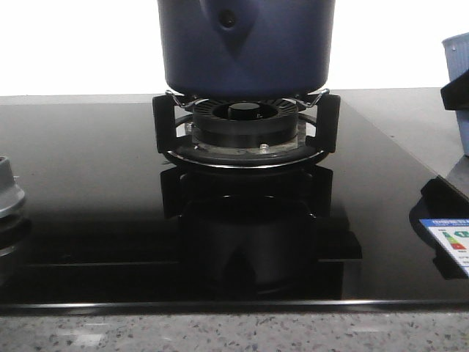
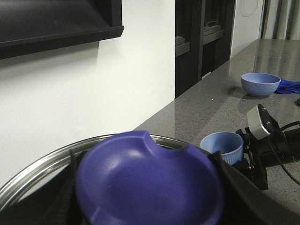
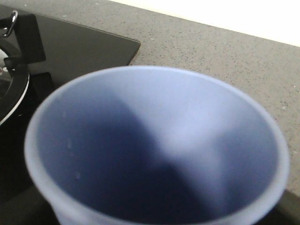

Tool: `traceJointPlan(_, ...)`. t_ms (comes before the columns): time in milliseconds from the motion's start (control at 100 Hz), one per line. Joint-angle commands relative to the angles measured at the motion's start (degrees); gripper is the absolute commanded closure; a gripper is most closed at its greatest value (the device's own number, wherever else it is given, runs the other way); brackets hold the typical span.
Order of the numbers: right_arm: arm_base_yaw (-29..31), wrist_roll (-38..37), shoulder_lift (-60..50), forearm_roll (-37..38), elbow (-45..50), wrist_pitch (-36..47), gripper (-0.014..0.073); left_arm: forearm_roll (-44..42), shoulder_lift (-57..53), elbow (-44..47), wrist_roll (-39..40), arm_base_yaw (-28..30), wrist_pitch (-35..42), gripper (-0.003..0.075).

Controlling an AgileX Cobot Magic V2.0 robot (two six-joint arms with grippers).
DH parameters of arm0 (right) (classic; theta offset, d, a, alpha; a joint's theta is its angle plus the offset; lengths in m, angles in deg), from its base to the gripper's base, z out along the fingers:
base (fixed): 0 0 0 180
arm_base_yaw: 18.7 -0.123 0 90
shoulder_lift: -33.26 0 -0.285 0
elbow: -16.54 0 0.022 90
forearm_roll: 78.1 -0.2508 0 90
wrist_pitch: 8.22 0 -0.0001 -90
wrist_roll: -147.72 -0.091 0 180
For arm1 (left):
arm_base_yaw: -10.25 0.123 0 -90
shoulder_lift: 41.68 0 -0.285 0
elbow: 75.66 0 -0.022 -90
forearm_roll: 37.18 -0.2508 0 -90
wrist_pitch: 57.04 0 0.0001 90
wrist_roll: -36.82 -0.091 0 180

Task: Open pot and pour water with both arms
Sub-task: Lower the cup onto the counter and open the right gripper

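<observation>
Pot [image 1: 245,48] sits on black glass hob [image 1: 88,198], speckled grey counter [image 3: 225,51] beside; claw states unclear.

From my right wrist cam, basically all I've got is a light blue cup [image 3: 159,150] filling most of the picture, mouth wide open toward the lens. It's close enough that the rim looks soft and blurry, and the inside is shadowed darker on one side. I can't see the fingers at all, so no idea how it's being held. Behind it there's the glossy black cooktop [image 3: 84,42] with a corner ending on the grey speckled counter [image 3: 225,56]. At the edge, a bit of the black pot support [image 3: 30,37] and a shiny metal burner ring [image 3: 14,101] poke in.
</observation>
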Motion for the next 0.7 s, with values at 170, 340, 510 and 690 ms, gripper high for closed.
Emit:
traceJointPlan(170,0.3,0.2,-1.4,-1.7,-0.9,2.0,0.0008,5.7,-1.5,-1.8,0.2,-0.4,-1.0,0.0468)
traceJointPlan(340,0.3,0.2,-4.3,-1.7,-0.9,0.8,0.0007,5.7,-1.5,-1.8,0.2,-0.4,-1.0,0.0468)
traceJointPlan(510,0.3,-1.9,-8.0,-1.7,-0.9,-2.6,0.0007,5.7,-1.5,-1.8,0.2,-0.4,-1.0,0.0468)
traceJointPlan(690,0.3,-2.3,-11.6,-1.7,-0.9,-2.7,0.0007,6.1,-1.5,-1.8,0.2,-0.4,-1.1,0.0468)
